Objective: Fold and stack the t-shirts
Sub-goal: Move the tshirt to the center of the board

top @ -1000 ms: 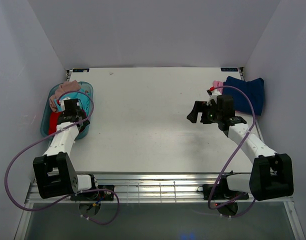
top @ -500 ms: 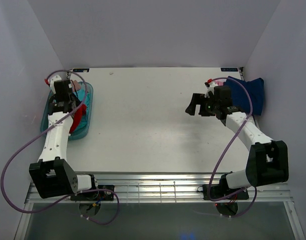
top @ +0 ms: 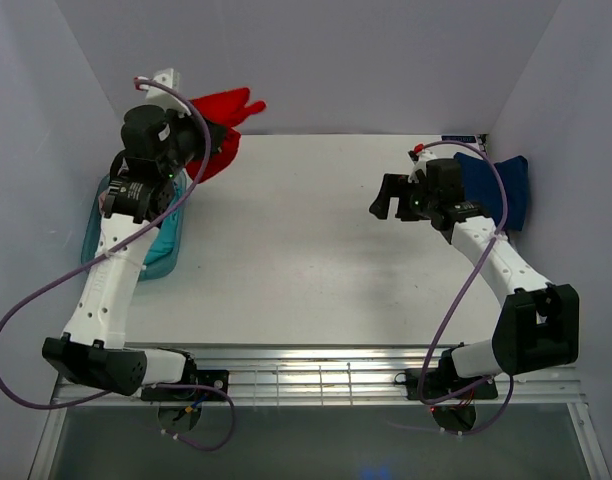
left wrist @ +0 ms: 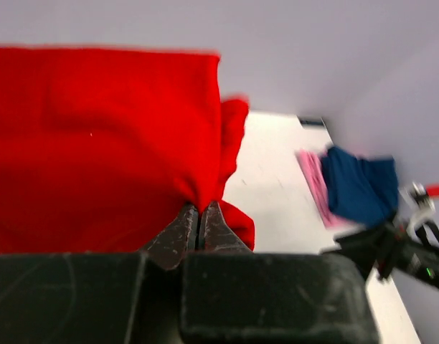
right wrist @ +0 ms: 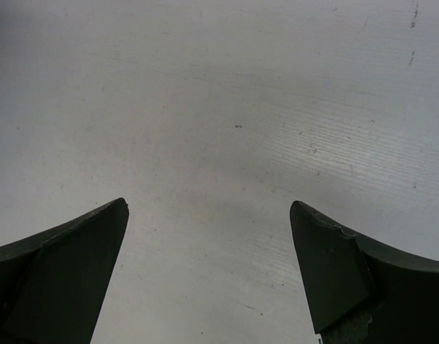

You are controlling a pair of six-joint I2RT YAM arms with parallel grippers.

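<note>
1. Overhead, the white table [top: 286, 260] lies mostly bare between the two arms, with pale walls closing it in on the left, right and far sides.
2. At its left edge sits a translucent teal tub [top: 94, 240]. The left arm crosses above it and hides most of the inside, so its contents cannot be told.
3. At the far right corner of the table lies a navy t-shirt [top: 498, 188], folded, just behind the right arm's wrist. The left wrist view shows a pink t-shirt [left wrist: 314, 179] touching the navy one on the side toward the table's middle.
4. Purple cable loops from each arm's base up to its wrist, and one loop arcs over the navy cloth.
5. The left gripper [left wrist: 199, 215] is raised near the back wall, above the tub's far end. Its jaws are pinched tight on a gathered fold of the red t-shirt [left wrist: 97, 143]. The shirt is held clear of the table, its loose cloth spreading against the back wall.
6. The right gripper [right wrist: 209, 208] hovers over bare table right of centre. Its jaws are spread wide, with nothing between them, and they touch neither cloth nor table.
</note>
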